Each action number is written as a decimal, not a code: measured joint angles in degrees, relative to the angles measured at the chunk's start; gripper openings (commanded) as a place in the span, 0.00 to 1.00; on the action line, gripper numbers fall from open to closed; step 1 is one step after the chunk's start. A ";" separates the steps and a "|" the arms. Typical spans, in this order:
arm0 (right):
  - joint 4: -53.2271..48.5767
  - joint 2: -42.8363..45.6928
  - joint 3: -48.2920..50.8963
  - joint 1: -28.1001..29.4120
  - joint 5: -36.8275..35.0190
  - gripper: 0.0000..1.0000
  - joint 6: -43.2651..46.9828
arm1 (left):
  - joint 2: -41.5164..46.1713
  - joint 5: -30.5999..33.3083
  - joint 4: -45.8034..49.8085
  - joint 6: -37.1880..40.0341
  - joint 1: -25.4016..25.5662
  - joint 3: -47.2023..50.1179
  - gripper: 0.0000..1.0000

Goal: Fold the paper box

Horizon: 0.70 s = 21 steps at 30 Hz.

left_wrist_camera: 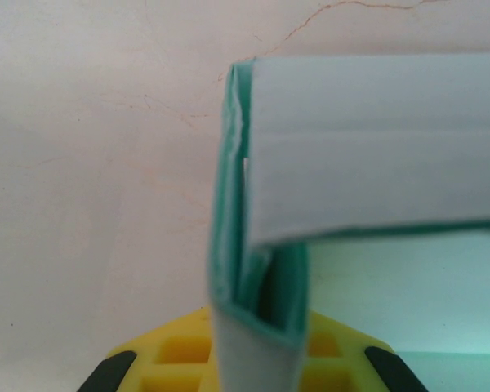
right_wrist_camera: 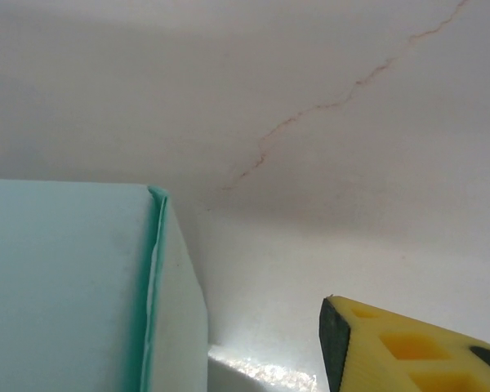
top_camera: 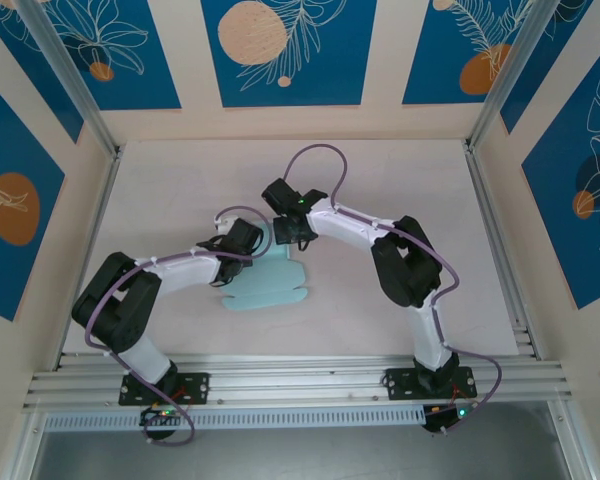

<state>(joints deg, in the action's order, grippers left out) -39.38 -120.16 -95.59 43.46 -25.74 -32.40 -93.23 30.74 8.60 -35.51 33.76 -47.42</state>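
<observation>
Your left claw (left_wrist_camera: 257, 359) clamps a raised flap of the paper box (left_wrist_camera: 376, 147) on the desk (top_camera: 400, 180); right claw (top_camera: 288, 238) beside it, spread impossible to tell.

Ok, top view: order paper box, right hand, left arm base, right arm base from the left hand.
1. paper box, at left hand
2. right hand, just right
3. left arm base, near edge
4. right arm base, bottom right

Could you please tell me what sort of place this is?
Probably an enclosed robot work cell: aluminium frame posts, blue leaf-print wall panels, and a pale tabletop bearing the paper box.
</observation>
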 measured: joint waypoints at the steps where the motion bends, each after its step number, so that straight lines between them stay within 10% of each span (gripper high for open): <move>1: 0.11 -0.07 0.00 0.00 -0.26 0.46 0.04 | 0.00 0.00 0.00 0.00 0.02 -0.02 0.03; 10: -1.11 -4.59 -5.97 1.07 -5.55 0.01 0.22 | -0.39 -0.46 -0.92 -0.11 0.13 -1.01 0.03; 21: -5.46 -7.50 -10.58 2.27 -9.90 0.00 -1.90 | -0.87 -0.13 -1.38 -1.40 0.13 -0.98 0.01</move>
<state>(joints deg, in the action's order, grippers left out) -44.84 -127.66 -106.17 45.74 -35.64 -34.30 -94.11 30.61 7.22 -36.91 33.89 -48.40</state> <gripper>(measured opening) 0.093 0.092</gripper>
